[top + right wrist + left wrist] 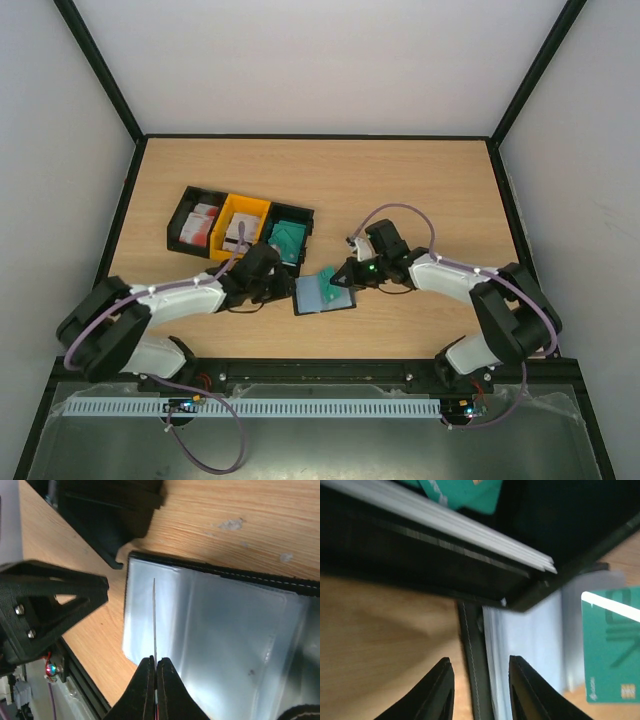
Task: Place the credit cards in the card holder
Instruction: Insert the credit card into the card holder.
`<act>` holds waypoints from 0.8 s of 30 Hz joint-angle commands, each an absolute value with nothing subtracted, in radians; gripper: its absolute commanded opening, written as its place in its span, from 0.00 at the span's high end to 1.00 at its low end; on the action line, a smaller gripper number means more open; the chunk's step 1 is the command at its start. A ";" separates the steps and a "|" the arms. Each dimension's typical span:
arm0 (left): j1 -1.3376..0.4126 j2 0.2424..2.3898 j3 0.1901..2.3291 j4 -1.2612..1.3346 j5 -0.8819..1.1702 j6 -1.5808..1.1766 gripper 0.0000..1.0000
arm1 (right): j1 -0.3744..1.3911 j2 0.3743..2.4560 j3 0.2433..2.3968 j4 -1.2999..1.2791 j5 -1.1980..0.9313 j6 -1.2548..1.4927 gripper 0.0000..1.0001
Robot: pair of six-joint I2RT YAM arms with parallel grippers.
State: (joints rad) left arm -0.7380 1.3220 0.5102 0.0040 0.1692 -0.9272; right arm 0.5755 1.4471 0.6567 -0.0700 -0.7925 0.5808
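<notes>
Right claw (155,664) pinches a thin teal green plastic card (612,645) edge-on over the open black folding card holder (225,630) on the wooden bench (420,190); left claw (479,661) stands narrowly open, straddling the holder's edge

Wooden table (300,170) enclosed by plain white walls (320,60).

Table (400,180) bears bins (240,228) (three), card holder (312,299).

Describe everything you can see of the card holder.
The card holder lies open and flat on the table: a black stitched border around clear, glossy plastic sleeves. The left gripper straddles one edge with its jaws apart; the right gripper, shut on a teal card, holds it over the sleeves.
</notes>
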 commanded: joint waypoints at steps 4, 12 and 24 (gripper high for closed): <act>-0.743 1.463 0.643 -0.056 -0.026 -0.848 0.74 | 0.575 1.504 0.648 -0.069 -0.779 0.534 0.98; -0.738 1.599 0.779 -0.122 -0.138 -0.765 0.79 | 0.573 1.468 0.616 -0.043 -0.697 0.560 0.98; -0.789 1.516 0.692 -0.085 -0.007 -0.851 0.64 | 0.572 1.477 0.545 0.145 -0.776 0.711 0.98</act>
State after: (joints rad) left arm -0.7555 1.5818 0.7528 -0.0879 -0.0559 -0.7998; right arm 0.5755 1.4864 0.5709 0.0380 -0.7429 0.6388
